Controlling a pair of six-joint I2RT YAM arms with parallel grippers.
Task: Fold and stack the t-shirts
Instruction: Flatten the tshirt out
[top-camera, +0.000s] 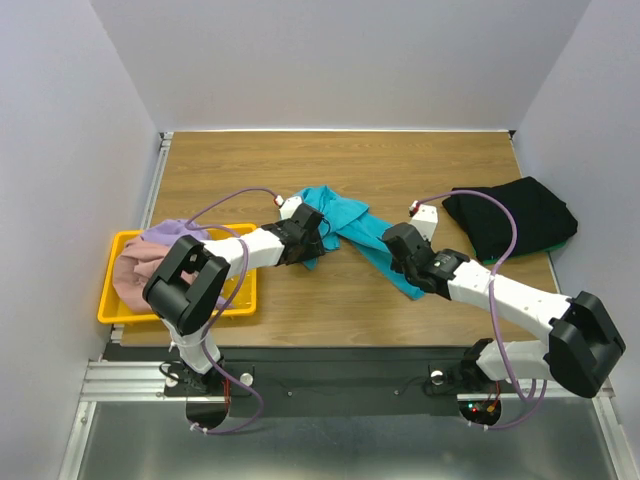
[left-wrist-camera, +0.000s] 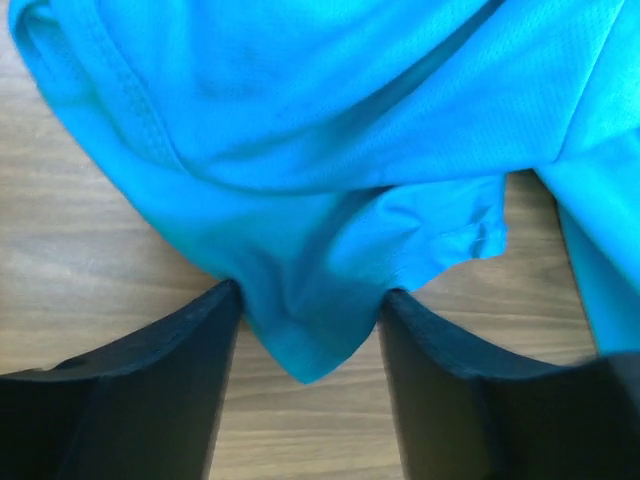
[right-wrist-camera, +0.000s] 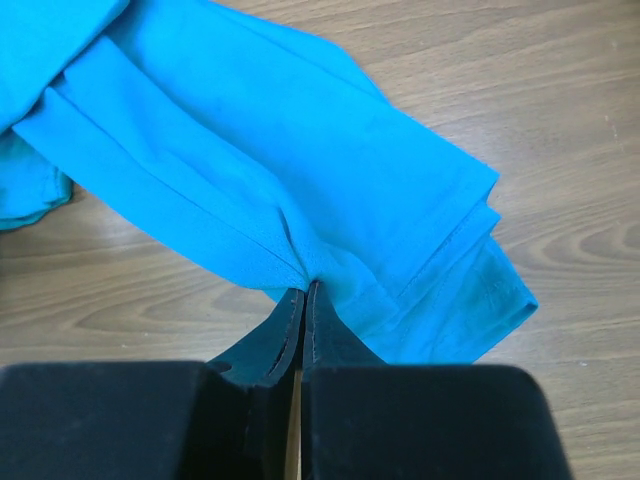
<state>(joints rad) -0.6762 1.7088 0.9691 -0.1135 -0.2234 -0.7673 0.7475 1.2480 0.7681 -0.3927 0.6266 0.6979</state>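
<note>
High rear view over table (top-camera: 400, 160); both wrist views close on teal t-shirt (top-camera: 345, 213)

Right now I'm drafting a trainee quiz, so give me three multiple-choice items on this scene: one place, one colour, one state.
1. Where does the black shirt lie?
A) near left corner
B) right side of the table
C) dead centre

2. What colour is the tray?
A) yellow
B) red
C) white

3. The right pincer is:
A) open
B) shut on the teal shirt
C) shut on the black shirt

Answers:
1. B, it lies by the table's right edge.
2. A, its rim is plainly yellow.
3. B, the right wrist view shows it pinching a teal fold.
</note>
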